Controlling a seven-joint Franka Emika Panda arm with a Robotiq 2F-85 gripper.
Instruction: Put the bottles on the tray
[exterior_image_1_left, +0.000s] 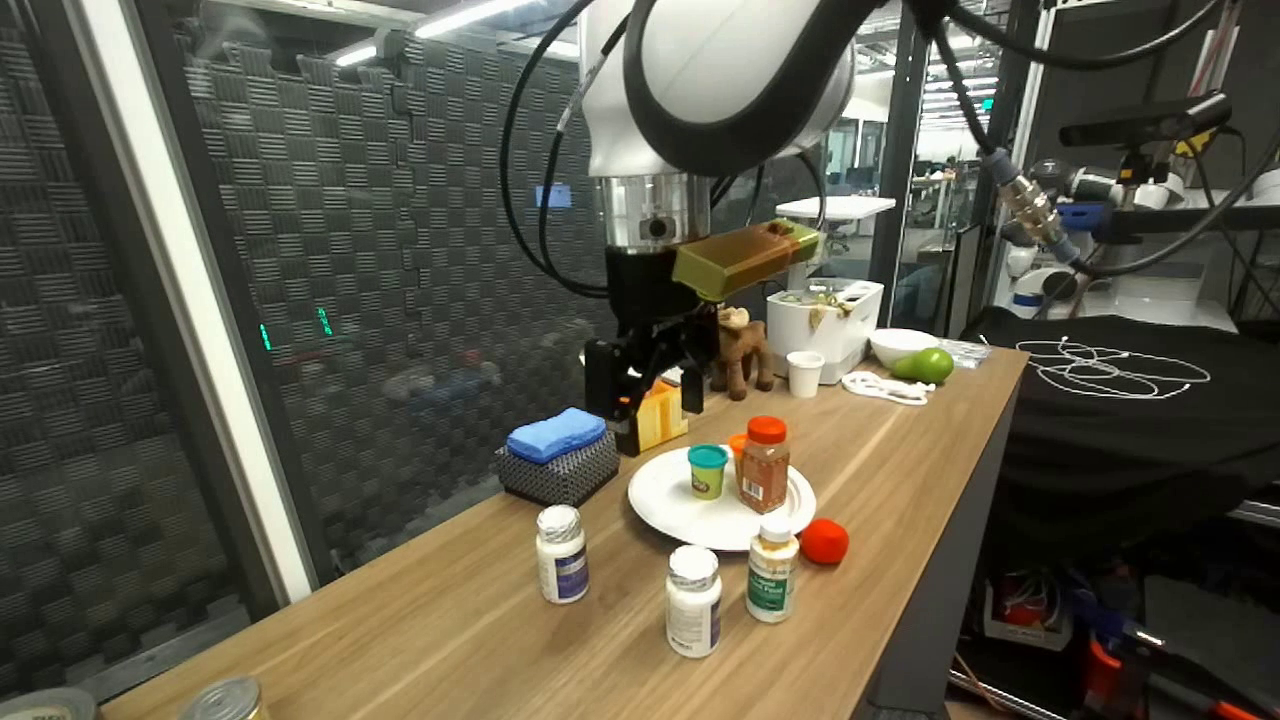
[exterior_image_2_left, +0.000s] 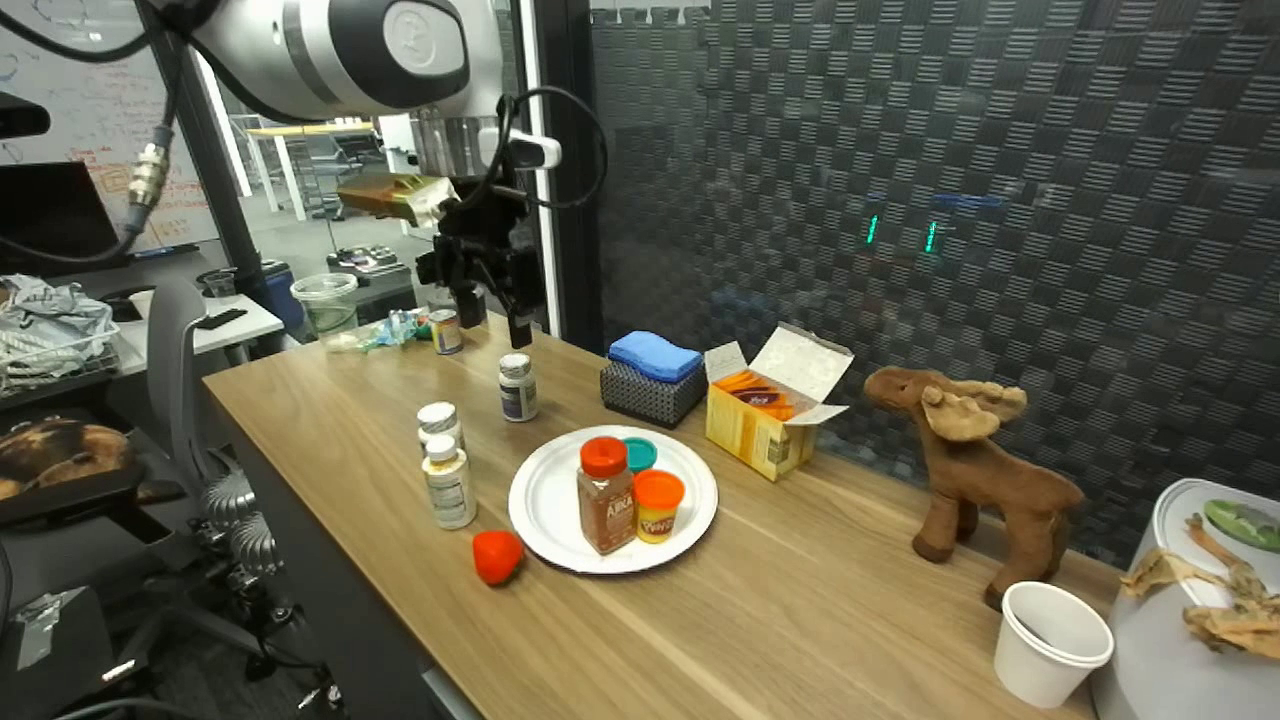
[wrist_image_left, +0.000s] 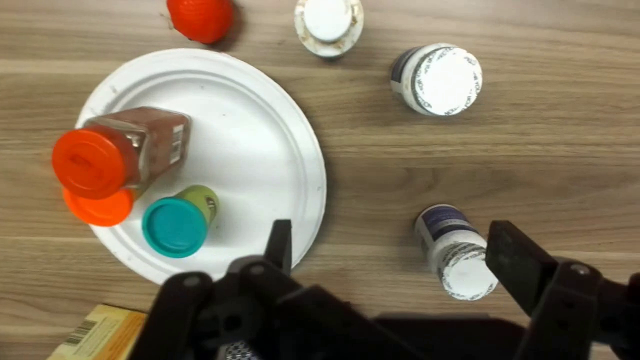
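Observation:
My gripper (wrist_image_left: 391, 224) is open and holds nothing, hanging above the table in both exterior views. Below it, nearer the right-hand finger in the wrist view, stands a white bottle with a purple label (wrist_image_left: 442, 225). A second white bottle (exterior_image_1_left: 693, 605) and one with a green label (exterior_image_1_left: 770, 580) stand upright on the table before the tray. The round white tray (wrist_image_left: 260, 145) bears an orange-red bottle (exterior_image_2_left: 606, 505) with a red cap, upright. Beside that are a teal-lidded tub (exterior_image_1_left: 707, 478) and an orange-lidded tub (exterior_image_2_left: 657, 505).
A red round object (exterior_image_1_left: 824, 541) lies close to the tray's rim. Along the wall side are a black mesh box (exterior_image_2_left: 652, 393) with a blue cloth (exterior_image_2_left: 655, 355) on top, an opened yellow box (exterior_image_2_left: 760, 435) and a toy moose (exterior_image_2_left: 970, 480). A can (exterior_image_2_left: 445, 332) stands farther off.

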